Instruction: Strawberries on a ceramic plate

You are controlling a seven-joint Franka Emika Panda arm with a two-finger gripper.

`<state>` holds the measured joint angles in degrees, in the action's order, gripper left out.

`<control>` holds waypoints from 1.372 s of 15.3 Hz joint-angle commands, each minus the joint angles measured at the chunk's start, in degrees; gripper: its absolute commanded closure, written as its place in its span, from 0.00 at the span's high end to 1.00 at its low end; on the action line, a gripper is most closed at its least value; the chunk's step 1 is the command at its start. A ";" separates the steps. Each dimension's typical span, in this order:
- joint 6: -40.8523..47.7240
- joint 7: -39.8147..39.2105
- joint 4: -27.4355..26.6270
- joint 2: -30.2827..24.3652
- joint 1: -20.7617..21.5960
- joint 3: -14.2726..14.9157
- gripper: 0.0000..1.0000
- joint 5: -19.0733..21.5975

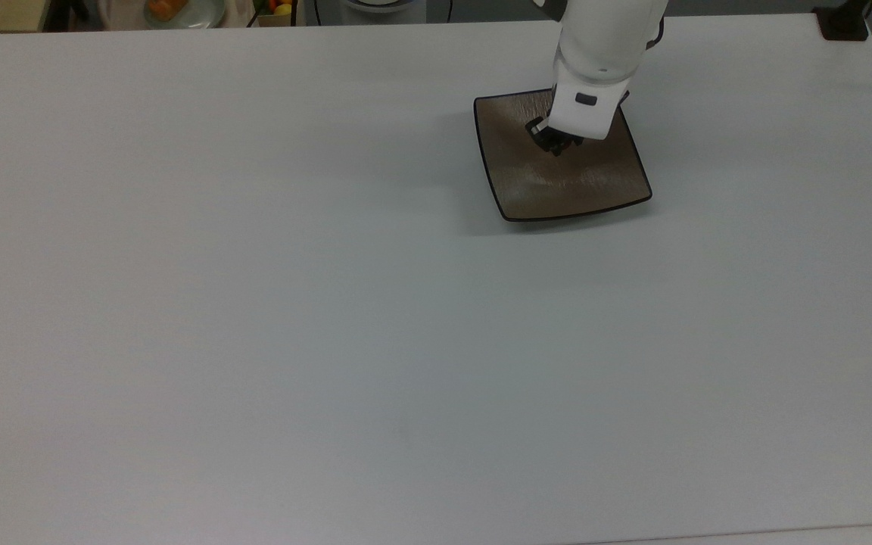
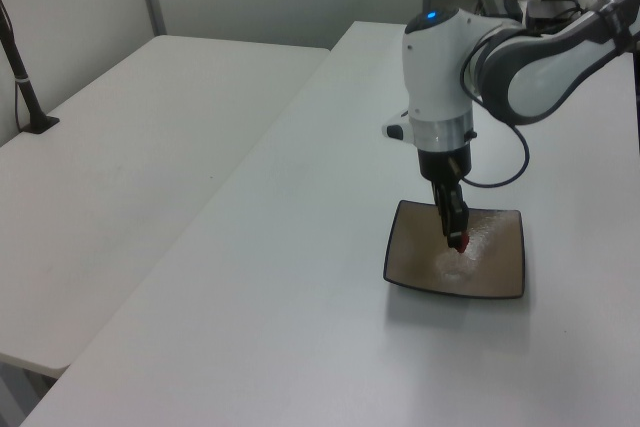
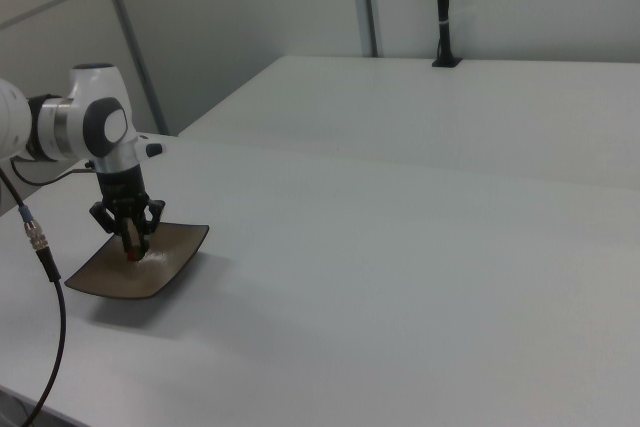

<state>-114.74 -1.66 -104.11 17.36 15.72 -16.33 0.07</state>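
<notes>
A square taupe-brown ceramic plate (image 1: 595, 182) (image 2: 500, 267) (image 3: 115, 279) with a dark rim lies on the white table. My gripper (image 1: 555, 144) (image 2: 457, 243) (image 3: 133, 250) hangs just above the plate's middle, fingers pointing down and shut on a small red strawberry (image 2: 458, 245) (image 3: 133, 254). The berry sits at the fingertips, very close to the plate's surface; whether it touches the plate I cannot tell. In the top view the arm's white wrist covers the plate's far right part and hides the berry.
The white table (image 1: 254, 303) spreads wide around the plate. A second white table (image 2: 120, 177) adjoins it at the left view's left. A black post base (image 1: 845, 23) stands at the top view's upper right corner. A cable (image 3: 40, 247) trails from the arm.
</notes>
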 commanded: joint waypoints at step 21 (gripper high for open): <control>22.26 -0.36 9.70 -19.72 -2.71 13.67 1.00 1.25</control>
<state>-98.16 -1.65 -97.41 1.38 12.69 -7.71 0.07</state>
